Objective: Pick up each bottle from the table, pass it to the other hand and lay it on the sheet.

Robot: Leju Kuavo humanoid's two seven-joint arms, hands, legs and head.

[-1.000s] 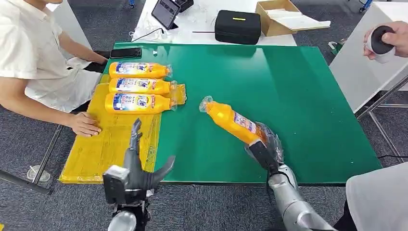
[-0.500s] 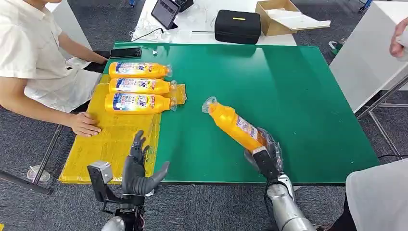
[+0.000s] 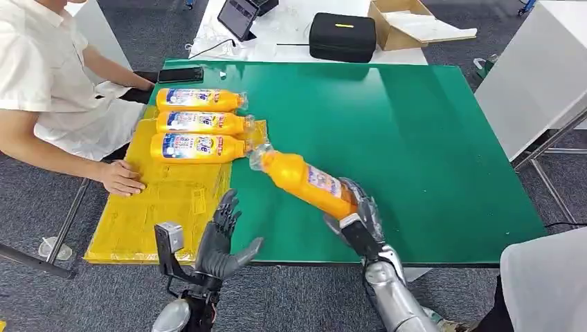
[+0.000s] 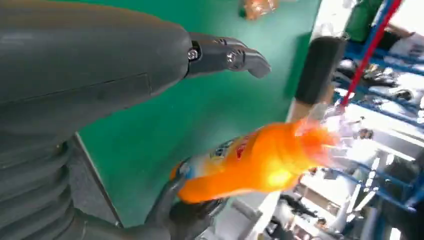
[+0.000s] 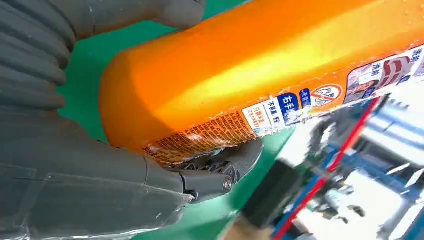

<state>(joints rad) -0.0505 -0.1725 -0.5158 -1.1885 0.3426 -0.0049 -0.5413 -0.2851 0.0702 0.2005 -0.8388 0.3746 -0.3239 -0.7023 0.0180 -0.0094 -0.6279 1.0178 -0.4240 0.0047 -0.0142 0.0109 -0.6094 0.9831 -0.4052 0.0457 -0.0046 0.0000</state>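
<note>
1 orange bottle [image 3: 304, 181] gripped at its base by the right robot hand [image 3: 356, 221], above the green surface [image 3: 415, 131], neck pointing 10 o'clock. 3 bottles [image 3: 197, 123] lie on the yellow sheet [image 3: 149, 207]. Left robot hand [image 3: 220, 238] empty, fingers spread, at 7 o'clock.

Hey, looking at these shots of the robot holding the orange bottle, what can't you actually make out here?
- Held bottle: its base is wrapped by the right hand in the head view; its cap end is blurred in the left wrist view.
- Fine label print: too small to read in the right wrist view.
- Left hand: its palm side faces away from the head view.
- Person's hand on the yellow sheet: the body is cut off by the frame edge.
</note>
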